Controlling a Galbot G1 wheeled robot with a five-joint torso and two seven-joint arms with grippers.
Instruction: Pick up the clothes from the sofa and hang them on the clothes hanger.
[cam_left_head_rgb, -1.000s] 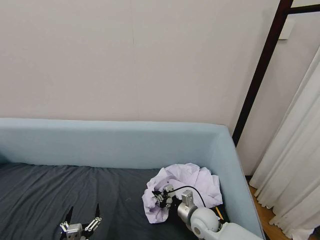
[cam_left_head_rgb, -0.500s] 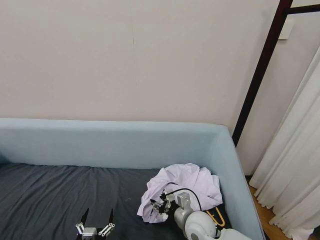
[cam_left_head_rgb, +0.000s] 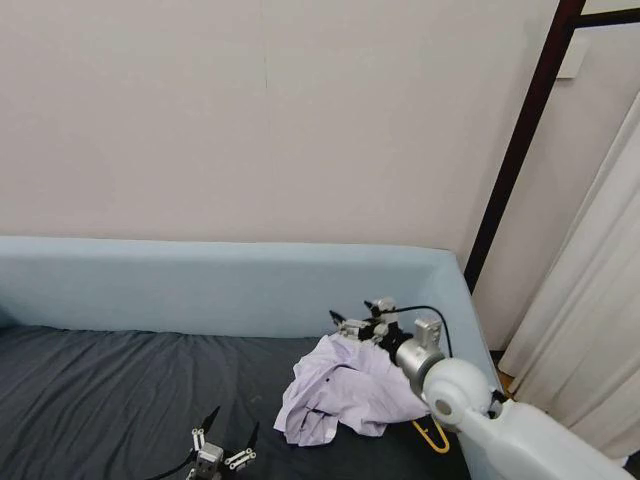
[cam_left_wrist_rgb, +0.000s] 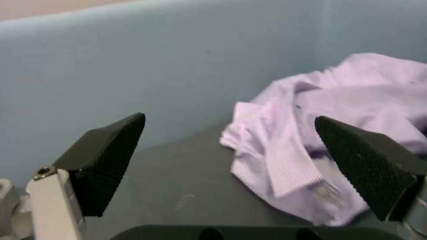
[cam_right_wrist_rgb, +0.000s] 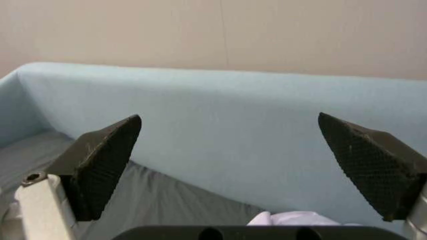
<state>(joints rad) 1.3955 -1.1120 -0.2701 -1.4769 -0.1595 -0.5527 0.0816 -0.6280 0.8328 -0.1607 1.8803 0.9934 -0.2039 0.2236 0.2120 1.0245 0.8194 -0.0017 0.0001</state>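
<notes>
On the left of the sofa's (cam_left_head_rgb: 200, 285) dark seat, the left gripper (cam_left_head_rgb: 232, 425) hovers low, fingers spread wide with nothing between them, facing the lilac shirt (cam_left_head_rgb: 345, 385) that lies crumpled at the seat's right end near the blue backrest. Right at the shirt's upper edge is the right gripper (cam_left_head_rgb: 353, 314), jaws gaping and empty too, close to the backrest. A yellow hanger (cam_left_head_rgb: 432, 437) peeks out from under the shirt's right side, and a dark pole (cam_left_head_rgb: 520, 150) stands beyond the sofa's arm.
</notes>
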